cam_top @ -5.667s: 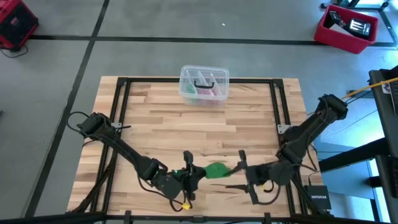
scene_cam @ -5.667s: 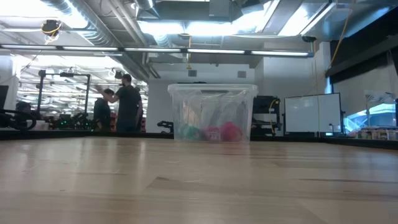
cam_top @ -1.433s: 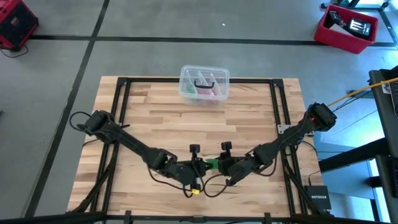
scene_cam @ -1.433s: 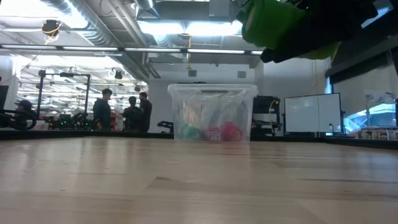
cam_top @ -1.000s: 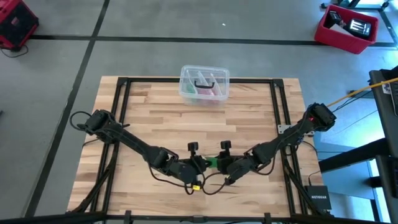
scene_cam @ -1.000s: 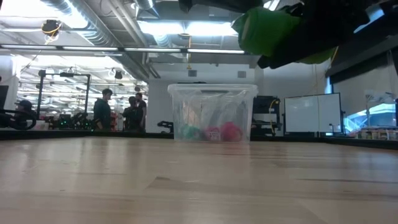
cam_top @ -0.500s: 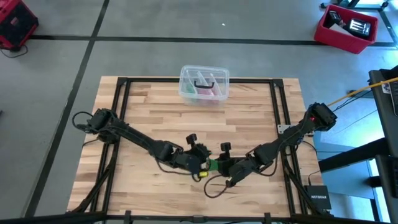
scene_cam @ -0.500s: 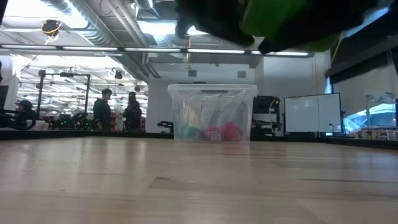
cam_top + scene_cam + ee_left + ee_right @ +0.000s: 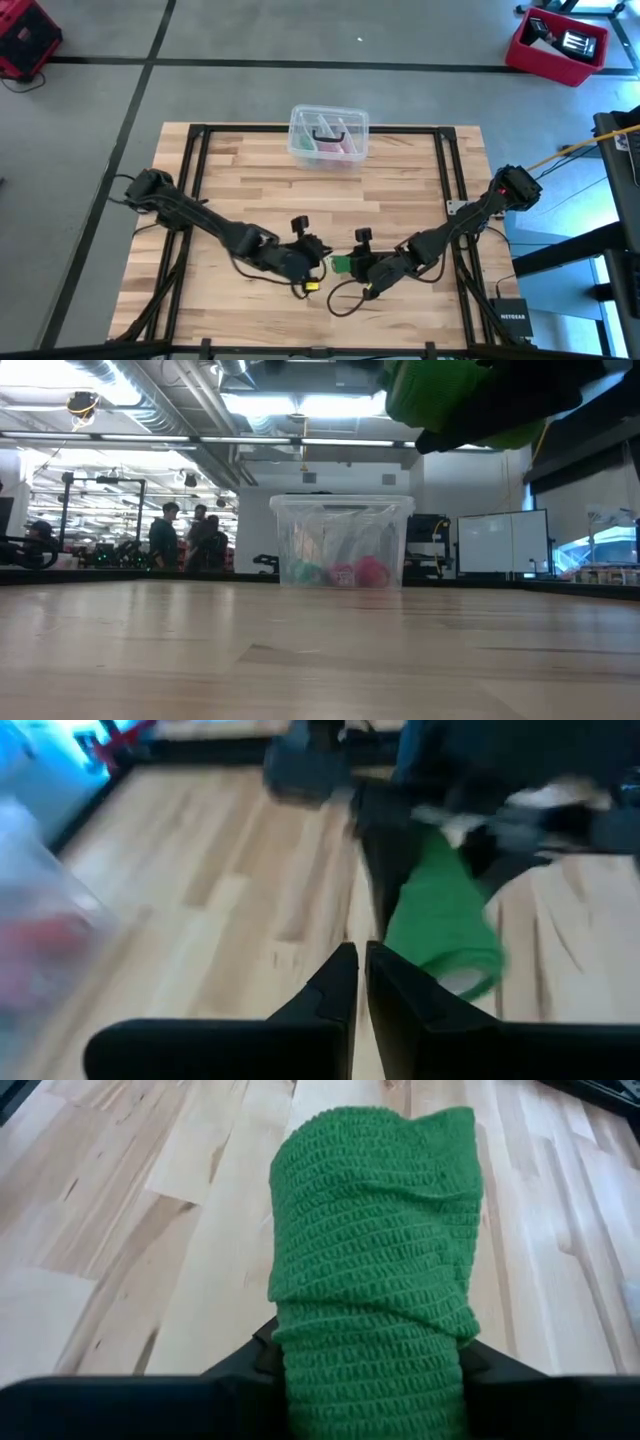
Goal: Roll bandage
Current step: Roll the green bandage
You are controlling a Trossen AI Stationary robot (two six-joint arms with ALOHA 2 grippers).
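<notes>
Green bandage (image 9: 372,1250), rolled thick, sat clamped in my right fingers (image 9: 300,1342) above the bench (image 9: 400,190) near its front edge. My left fingers (image 9: 357,982) were clenched on nothing, just beside the roll. Farther back stood a clear plastic box (image 9: 328,136).

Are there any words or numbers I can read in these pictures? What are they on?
"NETGEAR": white letters on a small black box past the table's right near corner, only just readable.
Red bin on the floor: something pale inside, too small to read.
Clear plastic box: no readable label.
Bandage: no writing.
</notes>
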